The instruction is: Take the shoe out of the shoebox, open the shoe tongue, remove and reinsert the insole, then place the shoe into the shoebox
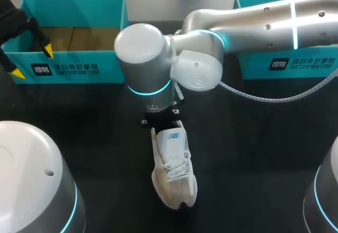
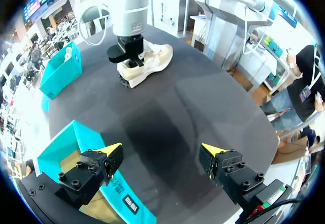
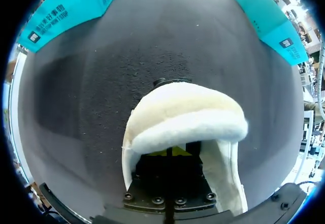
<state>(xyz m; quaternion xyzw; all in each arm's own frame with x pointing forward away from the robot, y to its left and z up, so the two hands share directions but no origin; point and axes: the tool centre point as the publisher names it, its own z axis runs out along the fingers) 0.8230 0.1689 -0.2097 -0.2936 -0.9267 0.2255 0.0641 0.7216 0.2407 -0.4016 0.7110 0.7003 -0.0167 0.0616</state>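
Note:
A white sneaker [image 1: 172, 172] lies on the black table, toe toward the front edge. My right arm reaches in to the middle and its gripper [image 1: 163, 124] points down into the shoe's heel opening. In the right wrist view its yellow tips [image 3: 175, 152] sit together, shut, inside the sneaker [image 3: 183, 117] under the padded collar; what they pinch is hidden. My left gripper [image 1: 33, 62] hangs open at the front wall of the left teal shoebox [image 1: 74, 66], nothing between its fingers. The left wrist view shows that gripper [image 2: 161, 153] open, with the sneaker [image 2: 150, 61] far ahead.
A second teal box [image 1: 285, 61] stands at the back right, under my right arm. Both boxes also show in the right wrist view, the left shoebox [image 3: 66, 5] and the right box [image 3: 269, 16] beyond the shoe. Two round robot bases [image 1: 31, 185] fill the front corners.

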